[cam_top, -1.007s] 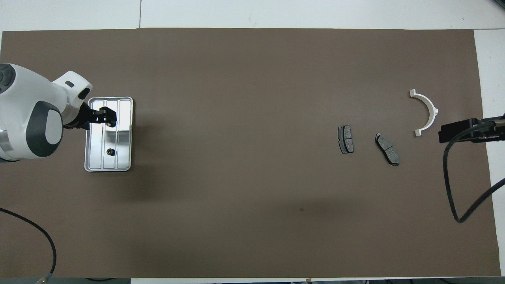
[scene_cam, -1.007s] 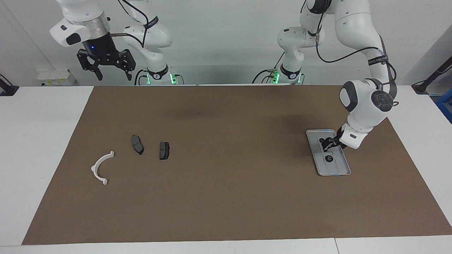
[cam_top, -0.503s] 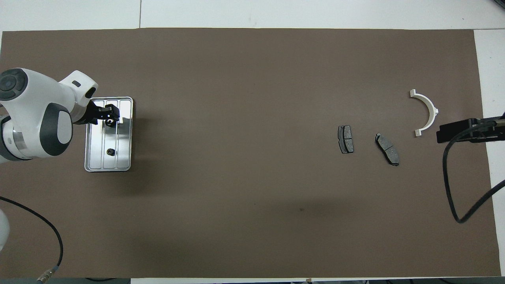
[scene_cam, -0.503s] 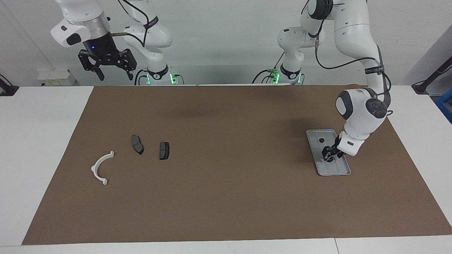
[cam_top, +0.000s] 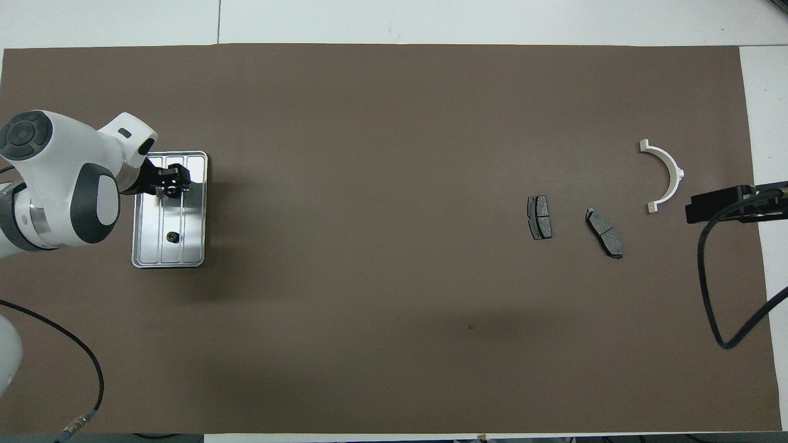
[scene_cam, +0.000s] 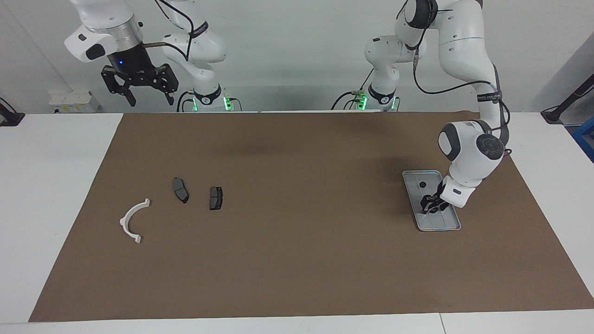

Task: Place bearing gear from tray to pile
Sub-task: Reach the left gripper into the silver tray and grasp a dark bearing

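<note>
The silver tray (scene_cam: 411, 176) (cam_top: 194, 246) lies at the left arm's end of the brown mat. Two small dark bearing gears are in it. One bearing gear (scene_cam: 422, 184) (cam_top: 172, 236) lies free at the tray's end nearer the robots. My left gripper (scene_cam: 429, 206) (cam_top: 173, 182) is down in the tray at the other gear (cam_top: 170, 192), at the farther end. The pile lies at the right arm's end: a white bracket (scene_cam: 134, 220) (cam_top: 665, 175) and two brake pads (scene_cam: 180, 190) (scene_cam: 216, 198) (cam_top: 539, 217) (cam_top: 604, 232). My right gripper (scene_cam: 149, 98) waits open, high over the table edge.
The brown mat (scene_cam: 297, 260) (cam_top: 369, 338) covers most of the white table. A black cable (cam_top: 717, 295) of the right arm hangs over the mat beside the pile. Another cable (cam_top: 74, 369) curves at the left arm's end.
My left gripper has come lower over the farther gear. The right arm has hardly moved.
</note>
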Tool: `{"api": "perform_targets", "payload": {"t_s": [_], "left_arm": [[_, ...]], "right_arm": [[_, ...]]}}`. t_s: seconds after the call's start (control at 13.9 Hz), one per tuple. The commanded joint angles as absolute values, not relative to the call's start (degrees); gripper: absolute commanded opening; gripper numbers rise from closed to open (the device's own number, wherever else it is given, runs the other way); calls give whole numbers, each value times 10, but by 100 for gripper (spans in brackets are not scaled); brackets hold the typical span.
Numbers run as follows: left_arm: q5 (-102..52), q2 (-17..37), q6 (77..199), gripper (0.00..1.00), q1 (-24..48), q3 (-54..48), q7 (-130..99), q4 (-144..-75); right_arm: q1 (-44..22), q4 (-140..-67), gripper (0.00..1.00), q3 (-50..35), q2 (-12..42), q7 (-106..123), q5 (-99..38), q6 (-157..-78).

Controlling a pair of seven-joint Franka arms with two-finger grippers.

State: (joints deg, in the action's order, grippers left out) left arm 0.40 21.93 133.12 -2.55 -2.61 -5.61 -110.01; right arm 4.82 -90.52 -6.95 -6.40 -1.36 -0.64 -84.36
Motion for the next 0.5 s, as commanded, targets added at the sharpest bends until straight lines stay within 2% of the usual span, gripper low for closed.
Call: {"api": "perform_targets", "payload": {"t_s": [0.0, 0.22, 0.43], "left_arm": [[10, 213, 1346, 56, -20, -25, -59, -1120], [9, 213, 1327, 23, -17, -25, -64, -1108], [8, 227, 1225, 15, 28, -25, -163, -1009]], "right_arm": [[58, -916, 100, -69, -74, 9, -21, -845], [56, -916, 100, -68, -74, 11, -21, -846], [58, -925, 100, -68, -76, 10, -20, -846]]}}
